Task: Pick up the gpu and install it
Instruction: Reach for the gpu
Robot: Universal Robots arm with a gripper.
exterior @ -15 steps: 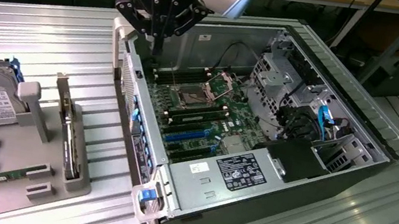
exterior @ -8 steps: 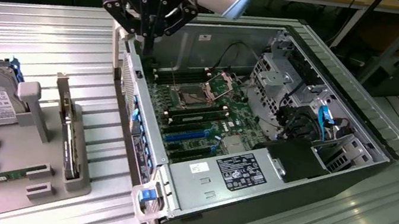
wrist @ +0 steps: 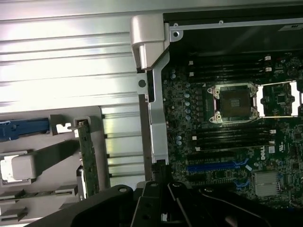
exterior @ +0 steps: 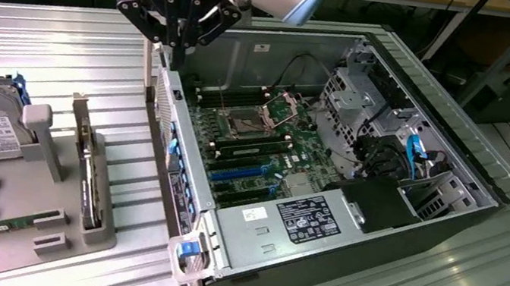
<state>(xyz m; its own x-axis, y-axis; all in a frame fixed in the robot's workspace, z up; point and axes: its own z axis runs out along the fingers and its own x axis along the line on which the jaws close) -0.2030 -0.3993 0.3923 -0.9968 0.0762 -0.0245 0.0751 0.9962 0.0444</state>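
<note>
The gripper was shut tight with nothing in it, over the edge of the case. The gpu stood in the tray, well apart.

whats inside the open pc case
Inside the pc case: a motherboard with an open cpu socket, blue expansion slots, a labelled power supply and a metal drive cage. Whatever lies under the power supply and cage is covered.
</note>
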